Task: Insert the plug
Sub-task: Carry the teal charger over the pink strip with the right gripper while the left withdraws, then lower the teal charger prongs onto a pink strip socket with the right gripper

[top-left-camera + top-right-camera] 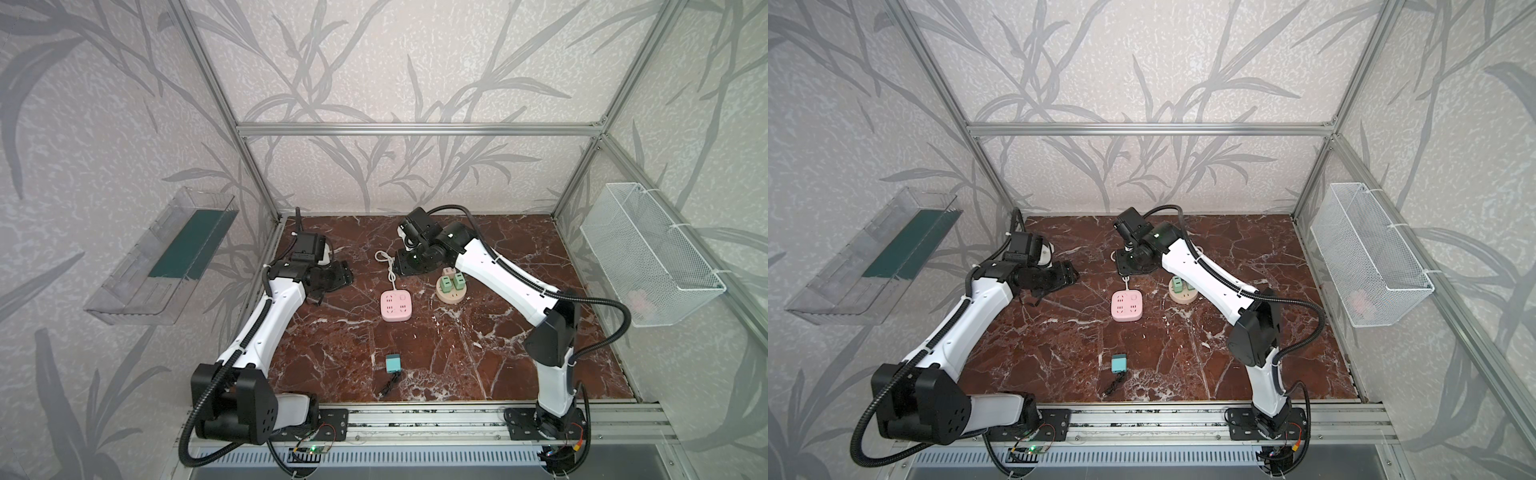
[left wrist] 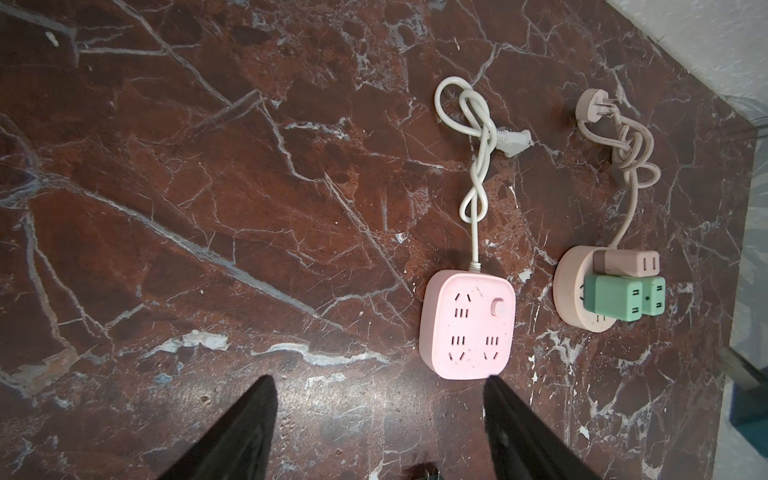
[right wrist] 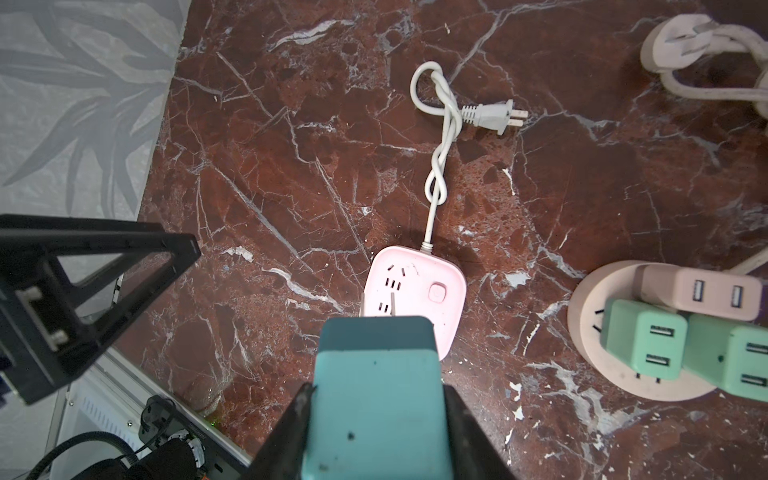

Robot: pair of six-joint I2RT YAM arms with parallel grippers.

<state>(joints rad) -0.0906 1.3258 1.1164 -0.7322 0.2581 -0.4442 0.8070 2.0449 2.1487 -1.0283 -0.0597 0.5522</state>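
In the right wrist view my right gripper (image 3: 376,388) is shut on a teal plug (image 3: 376,365). The plug's metal prongs (image 3: 392,305) point at the pink power strip (image 3: 415,291) and overlap it in that view; I cannot tell whether they touch. In both top views this gripper (image 1: 402,268) (image 1: 1128,266) hangs just behind the strip (image 1: 396,305) (image 1: 1128,305), over its white cord, and the plug is hidden. My left gripper (image 2: 380,390) is open and empty, with the strip (image 2: 467,324) just ahead of one finger. In a top view it (image 1: 338,276) is left of the strip.
A round beige socket (image 1: 451,293) (image 2: 573,286) holding green and beige adapters sits right of the strip. Another teal plug (image 1: 392,362) (image 1: 1119,363) with a black cable lies near the front edge. A wire basket (image 1: 648,253) and a clear tray (image 1: 162,257) hang on the side walls.
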